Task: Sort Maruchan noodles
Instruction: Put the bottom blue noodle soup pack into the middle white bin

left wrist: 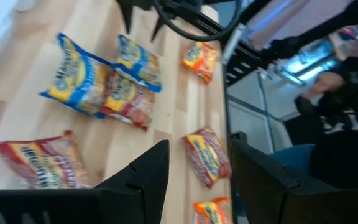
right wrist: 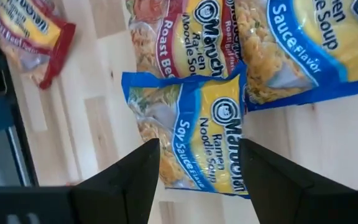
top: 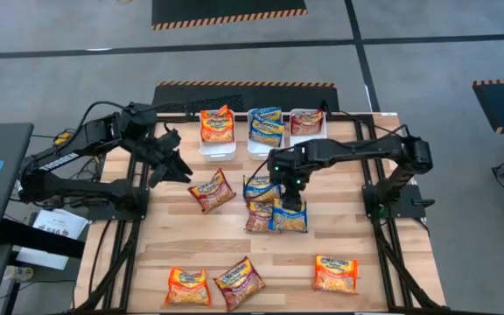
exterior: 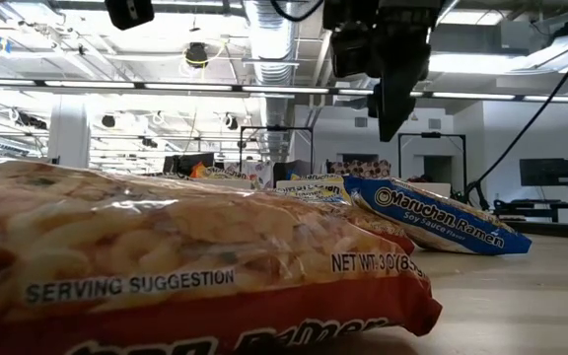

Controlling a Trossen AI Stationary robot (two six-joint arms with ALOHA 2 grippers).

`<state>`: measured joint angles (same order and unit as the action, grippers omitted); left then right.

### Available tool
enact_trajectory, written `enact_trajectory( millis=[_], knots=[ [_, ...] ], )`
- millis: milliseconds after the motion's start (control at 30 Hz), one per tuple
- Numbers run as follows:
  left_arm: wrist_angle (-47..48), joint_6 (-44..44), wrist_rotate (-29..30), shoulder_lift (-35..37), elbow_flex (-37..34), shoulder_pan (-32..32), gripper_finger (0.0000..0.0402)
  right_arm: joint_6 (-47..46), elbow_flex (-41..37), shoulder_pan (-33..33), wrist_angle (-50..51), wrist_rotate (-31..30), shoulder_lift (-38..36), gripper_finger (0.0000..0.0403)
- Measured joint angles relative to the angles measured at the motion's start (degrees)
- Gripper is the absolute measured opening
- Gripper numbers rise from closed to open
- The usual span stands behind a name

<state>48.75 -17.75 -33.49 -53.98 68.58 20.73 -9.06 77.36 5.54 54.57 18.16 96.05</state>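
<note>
Here I had the right gripper (top: 289, 198) over the middle of the butcher-block table (top: 357, 241), hanging above a cluster of three overlapping packets. Its fingers (right wrist: 129, 177) stood wide apart and held nothing. Framed between them in the right wrist view lay a blue Soy Sauce packet (right wrist: 191, 134), flat on the wood, partly lapped over a dark red Roast Beef packet (right wrist: 166, 34), with a second blue Soy Sauce packet (right wrist: 297, 46) alongside.

The left gripper (top: 166, 162) hovered near the table's left side, fingers (left wrist: 148, 177) spread and empty, close to a dark red packet (top: 212, 191).

Three white bins (top: 218, 147) sat along the far edge: orange, blue and dark red packets in them, one colour each. Near the front edge I saw two orange packets (top: 187, 286) and one more dark red packet (top: 239, 283).
</note>
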Motion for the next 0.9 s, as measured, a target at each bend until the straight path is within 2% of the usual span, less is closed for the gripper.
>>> enact_trajectory(
  millis=[200, 400, 500, 600, 800, 900],
  knots=[
    [0.3, -0.5, 5.6, 0.0, 0.0, -0.3, 0.0156, 9.4, 0.0, 5.7, 2.1, 7.2, -0.5, 0.0244],
    [0.3, -0.9, 10.7, 0.0, 0.0, -0.3, 0.0156, 20.4, -0.8, 12.3, 4.7, 10.9, -0.5, 0.0244],
    [0.3, -0.9, 12.9, 0.0, 0.0, -0.3, 0.0156, 22.2, -4.0, 15.7, 3.1, 15.9, -0.5, 0.0244],
    [0.3, -1.8, 14.8, 0.0, 0.0, -0.3, 0.0156, 23.6, -7.2, 18.0, 1.8, 16.9, -0.5, 0.0244],
    [0.3, -2.5, 16.3, 0.0, 0.0, -0.3, 0.0156, 27.3, -10.9, 18.9, -2.1, 22.4, -0.5, 0.0244],
    [0.3, -2.5, 16.3, 0.0, 0.0, -0.3, 0.0156, 27.6, -12.6, 18.9, -4.3, 22.7, -0.4, 0.0244]
  ],
)
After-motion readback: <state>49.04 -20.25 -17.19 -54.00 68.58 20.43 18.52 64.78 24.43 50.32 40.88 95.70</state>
